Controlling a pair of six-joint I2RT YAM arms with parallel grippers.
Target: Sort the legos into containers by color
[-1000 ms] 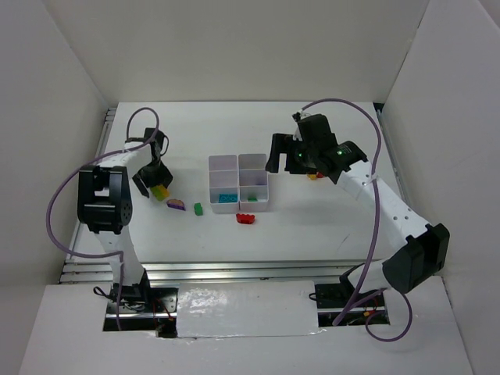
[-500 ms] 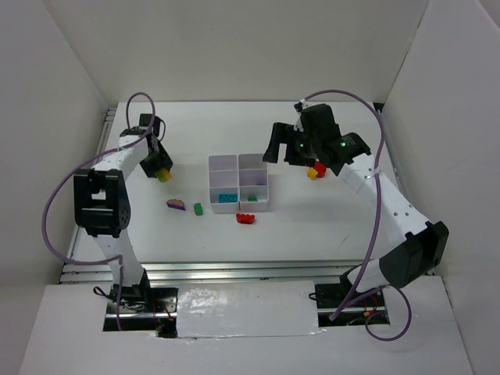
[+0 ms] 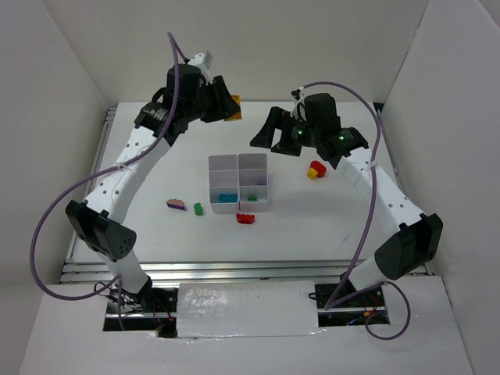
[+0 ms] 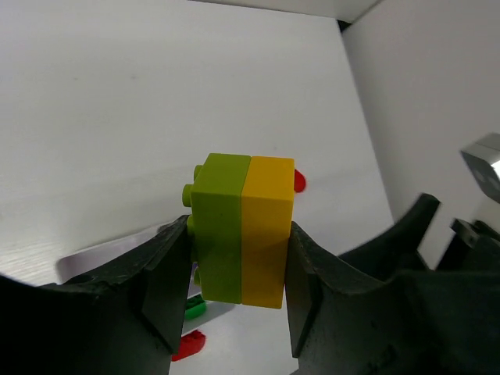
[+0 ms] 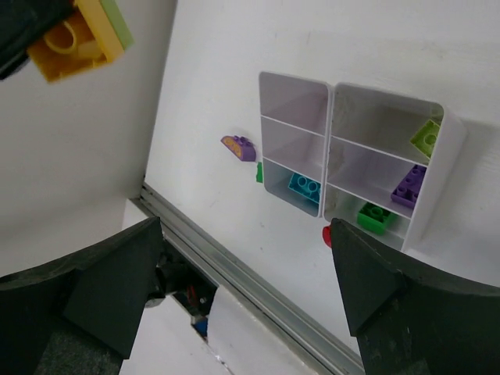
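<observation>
While your left gripper (image 4: 238, 258) clamps a lime-yellow pair (image 4: 242, 234), right gripper (image 5: 244, 234) agape, the containers (image 5: 449, 148) separately hold a teal brick (image 5: 304, 186), lime brick (image 5: 426, 135), purple brick (image 5: 409, 186), green brick (image 5: 375, 216).

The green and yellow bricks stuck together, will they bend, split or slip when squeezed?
Probably stiff: the brick pair shows crisp square edges under the squeeze. Likely won't split, since the left jaws press green and yellow together across their seam. Might slip; the plastic looks smooth.

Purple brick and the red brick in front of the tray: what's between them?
A small green brick, nearer the purple brick than the red brick, seen in the top view.
</observation>
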